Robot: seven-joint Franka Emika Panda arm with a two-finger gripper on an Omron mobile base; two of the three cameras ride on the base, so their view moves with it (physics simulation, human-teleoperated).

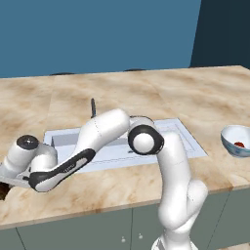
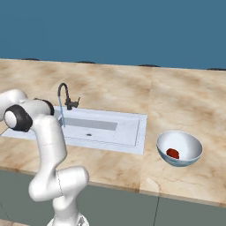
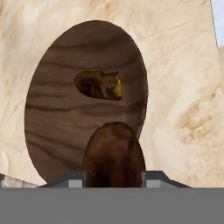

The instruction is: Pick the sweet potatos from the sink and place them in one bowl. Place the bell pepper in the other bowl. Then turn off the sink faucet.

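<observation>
In the hand view my gripper (image 3: pixel 113 177) is shut on a dark brown sweet potato (image 3: pixel 113 151), held just above the near rim of the dark wooden bowl (image 3: pixel 52 122). A second sweet potato (image 3: pixel 98 84) lies inside that bowl. The arm reaches far left over the counter in the left base view. The red bell pepper (image 2: pixel 173 153) rests in the pale blue-white bowl (image 2: pixel 190 143) to the right of the sink (image 2: pixel 128 128). A thin blue stream runs from the dark faucet (image 2: pixel 66 95) into the basin.
Marble counter (image 3: pixel 183 87) surrounds the wooden bowl. The sink's edge lies between the two bowls. The pale bowl (image 1: pixel 228 138) sits near the counter's front right edge. A blue wall stands behind the counter.
</observation>
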